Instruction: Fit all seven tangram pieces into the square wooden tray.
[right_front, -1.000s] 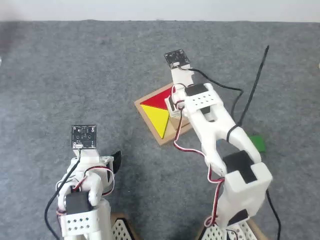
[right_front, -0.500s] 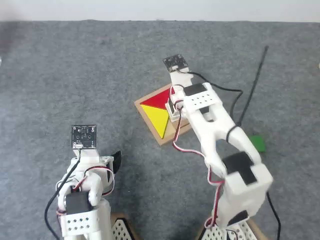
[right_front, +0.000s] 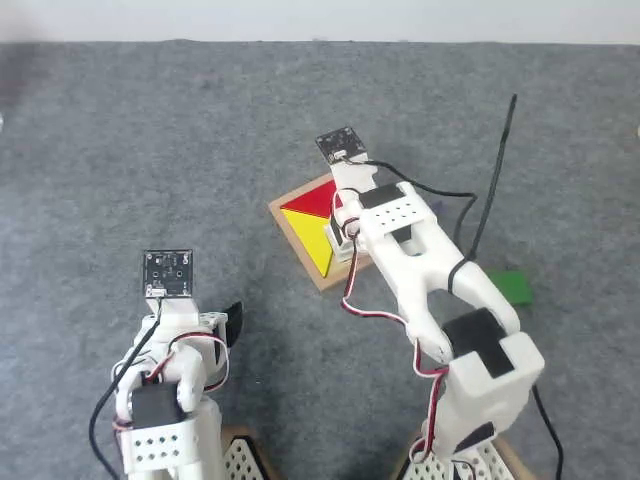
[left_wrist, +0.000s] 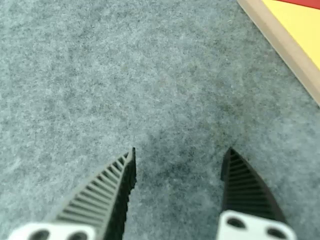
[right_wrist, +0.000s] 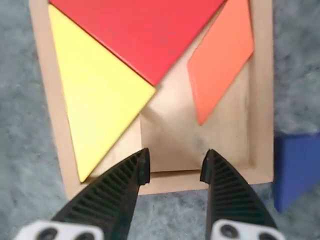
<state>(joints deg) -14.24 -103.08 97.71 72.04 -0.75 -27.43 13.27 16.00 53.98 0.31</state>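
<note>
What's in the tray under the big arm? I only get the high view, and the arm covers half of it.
Observer: An orange piece lies in the tray, next to the red piece.
Operator: Is anything being held?
Observer: No. The right claw is open and empty, above the tray's bare wood.
Operator: Any pieces nearby?
Observer: A blue piece lies on the grey mat, just outside the tray's wall.

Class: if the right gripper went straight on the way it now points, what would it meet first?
Probably the bare floor of the tray, near its rim, between the yellow triangle and the orange piece; depth is unclear.
</note>
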